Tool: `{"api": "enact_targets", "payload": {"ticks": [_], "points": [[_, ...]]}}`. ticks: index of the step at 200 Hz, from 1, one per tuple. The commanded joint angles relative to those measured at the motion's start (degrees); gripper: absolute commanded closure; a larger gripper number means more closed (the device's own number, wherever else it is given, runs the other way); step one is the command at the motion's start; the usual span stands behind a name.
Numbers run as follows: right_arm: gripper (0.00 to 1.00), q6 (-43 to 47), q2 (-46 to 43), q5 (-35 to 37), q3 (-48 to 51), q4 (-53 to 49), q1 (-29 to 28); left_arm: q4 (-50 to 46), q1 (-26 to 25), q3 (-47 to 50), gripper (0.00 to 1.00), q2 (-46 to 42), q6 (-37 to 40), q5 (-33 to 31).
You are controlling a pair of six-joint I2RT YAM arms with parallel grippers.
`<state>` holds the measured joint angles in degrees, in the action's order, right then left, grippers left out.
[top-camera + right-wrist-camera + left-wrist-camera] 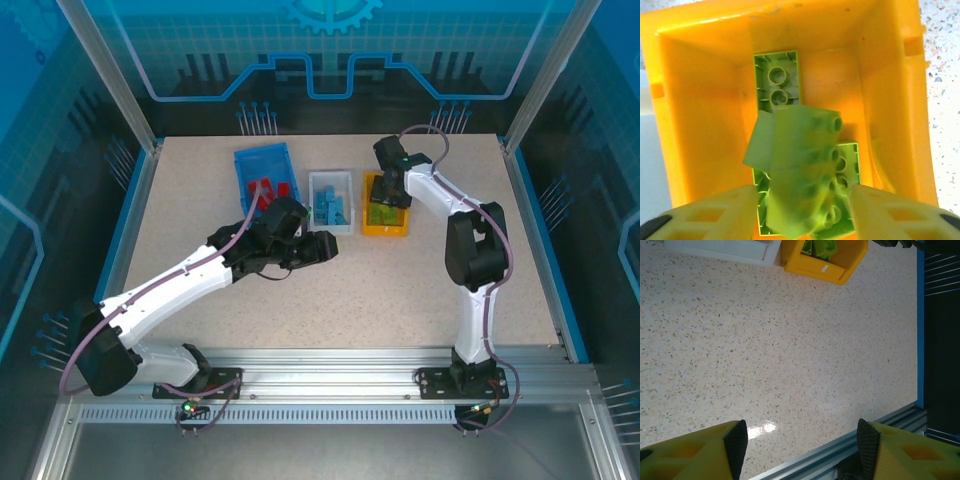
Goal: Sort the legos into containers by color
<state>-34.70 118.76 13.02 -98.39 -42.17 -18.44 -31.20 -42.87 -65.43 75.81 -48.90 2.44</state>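
Observation:
Three containers stand in a row at the back of the table: a blue bin (262, 158) with red legos (268, 192), a white bin (330, 180) with blue legos (333, 208), and an orange-yellow bin (386, 229) with lime green legos (383, 215). My right gripper (390, 195) (802, 200) hangs over the yellow bin (700, 110), open. A blurred green brick (800, 160) is loose between its fingers, above other green bricks (777, 80). My left gripper (320, 248) (802, 440) is open over bare table, in front of the white bin.
The left wrist view shows speckled tabletop, the yellow bin (827, 267) and a corner of the white bin (725, 249) at the top, and a metal rail (850, 445) along the table edge. Transparent blue walls surround the table.

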Motion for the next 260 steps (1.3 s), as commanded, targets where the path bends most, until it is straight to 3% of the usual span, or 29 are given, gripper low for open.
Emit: {"api": "enact_targets", "payload": {"ticks": [1,63,103,131,135,138,140,154,175,199,208,228,240,260], "points": [[0.42,0.14,-0.97,-0.98,-1.24,-1.17,-0.02,0.52,-0.29,0.73,0.36,-1.33,1.45,0.21],[0.46,3.05,-15.4,2.02,6.16,2.9,-2.99,-0.52,-0.28,1.87,0.35,-3.6,0.67,-1.9],[0.45,6.14,-34.24,3.66,20.58,9.13,-5.54,-7.13,0.5,0.97,0.3,-7.09,1.0,-7.32],[0.29,8.86,-52.05,4.19,33.37,9.39,-6.7,-14.76,6.77,2.86,0.24,-13.43,1.01,-9.69],[0.23,8.95,-54.35,4.35,34.77,8.41,-6.47,-15.5,8.51,3.6,0.13,-14.65,1.34,-9.5],[0.07,9.1,-56.02,4.38,35.75,7.62,-6.36,-15.78,9.83,4.28,0.04,-15.82,1.62,-9.21],[0.02,9.2,-57.0,4.43,36.26,7.12,-6.24,-16.03,10.7,4.7,0.02,-16.56,1.8,-9.01],[0.0,8.85,-64.43,7.53,40.0,2.53,-5.58,-16.24,15.35,7.74,0.01,-22.34,4.52,-9.48],[0.0,9.87,-76.24,13.86,45.41,1.36,-5.73,-15.35,18.41,11.35,0.01,-27.95,9.43,-14.71],[0.0,6.98,-84.17,28.15,53.01,5.39,-5.29,-18.89,19.18,13.62,0.01,-26.02,3.61,-37.01],[0.0,14.42,-85.55,28.68,58.62,14.18,-4.48,-15.99,19.31,15.94,0.01,-25.45,5.24,-43.85],[0.0,24.04,-86.07,26.31,70.06,30.23,-2.31,3.46,19.62,25.65,0.01,-26.01,24.41,-48.52],[0.0,28.47,-83.76,22.41,76.5,41.16,-0.77,16.59,20.65,31.53,0.01,-25.45,34.3,-47.89],[0.0,28.95,-76.71,16.97,81.74,52.57,3.18,30.22,25.61,36.2,0.01,-19.7,41.66,-42.5]]}}
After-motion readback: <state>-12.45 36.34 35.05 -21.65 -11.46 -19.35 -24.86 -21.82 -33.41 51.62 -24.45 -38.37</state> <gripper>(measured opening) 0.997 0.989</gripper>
